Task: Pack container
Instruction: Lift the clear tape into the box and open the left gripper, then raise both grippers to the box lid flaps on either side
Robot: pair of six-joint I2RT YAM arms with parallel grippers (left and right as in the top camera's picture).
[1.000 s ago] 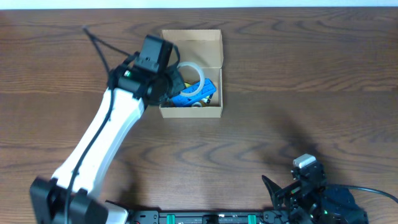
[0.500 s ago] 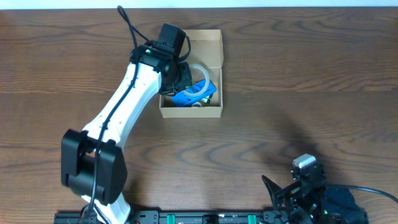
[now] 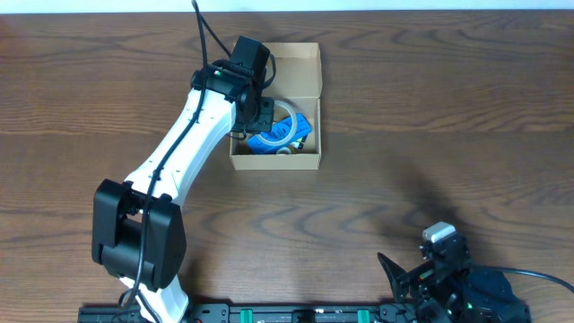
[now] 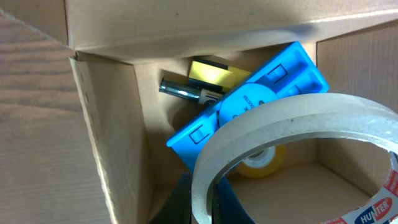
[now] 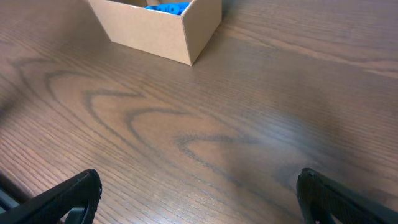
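The container (image 3: 309,63) is a tan cardboard box with its flap lid open, at the table's far middle; it also shows in the right wrist view (image 5: 155,34). My left gripper (image 3: 260,112) reaches into it and is shut on a white masking tape roll (image 4: 292,130), held over the box interior (image 4: 112,143). Inside lie a blue plastic tray (image 4: 273,81), a clear tape roll (image 4: 264,163), a yellow item (image 4: 211,71) and a metal-tipped pen (image 4: 180,90). My right gripper (image 5: 199,193) is open and empty over bare table near the front right (image 3: 439,260).
The wooden table (image 3: 430,135) surrounds the box. The left arm's black cable (image 3: 204,36) arcs up beside the box's left wall. The table's far edge (image 3: 287,9) runs just behind the box.
My left arm has swung right and forward, carrying the white tape roll lower over the box. The right arm has not moved.
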